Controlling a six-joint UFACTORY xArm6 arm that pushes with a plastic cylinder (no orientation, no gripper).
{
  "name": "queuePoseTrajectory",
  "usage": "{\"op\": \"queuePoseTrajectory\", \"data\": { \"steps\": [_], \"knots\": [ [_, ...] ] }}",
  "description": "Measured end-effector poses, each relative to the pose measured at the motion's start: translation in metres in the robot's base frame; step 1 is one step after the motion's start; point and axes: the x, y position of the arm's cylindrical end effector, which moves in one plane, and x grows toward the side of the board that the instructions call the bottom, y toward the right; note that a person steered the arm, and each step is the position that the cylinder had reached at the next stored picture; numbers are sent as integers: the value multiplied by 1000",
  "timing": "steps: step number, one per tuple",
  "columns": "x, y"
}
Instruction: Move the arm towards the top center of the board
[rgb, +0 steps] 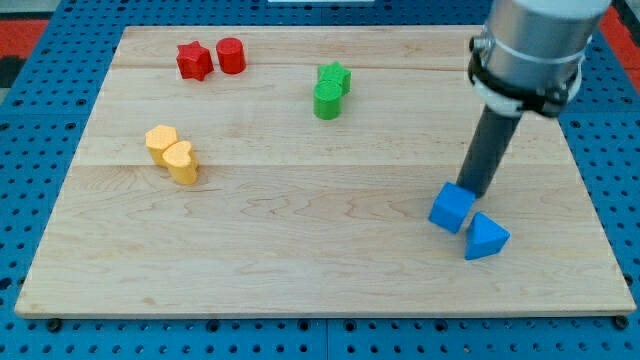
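Nearest the camera is the arm's grey housing, and the largest thing in view is the table (300, 260), a pale wooden board lying on a blue gridded surface. Next in size is the arm's grey housing (530, 45) at the view's upper right, from which the dark rod runs down to my tip (472, 190). No gripper is fitted, so there is nothing to be apart, together or clamped; the rod simply ends at the tip, which rests against the top edge of the blue cube (452, 208) at the view's lower right. Just beside the cube, toward the view's bottom right, lies the blue triangular block (486, 238).

Smaller still are the pairs farther off: the green cylinder (327, 101) touching a green star-like block (336, 76) near the top centre, the yellow heart-shaped block (181, 161) against a yellow block (160, 140) at the left, and the red star (194, 61) beside the red cylinder (231, 55) at the top left.

As I judge it, the task is barely begun: the top centre of the table is well apart from my tip, up and to the view's left, near the green pair. No containers are present
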Motion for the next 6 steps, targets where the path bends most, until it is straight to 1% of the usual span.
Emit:
{"op": "queuePoseTrajectory", "data": {
  "steps": [1, 3, 4, 5, 6],
  "knots": [
    [-1, 0],
    [-109, 22],
    [-160, -8],
    [-225, -27],
    [-254, -66]
  ]
}}
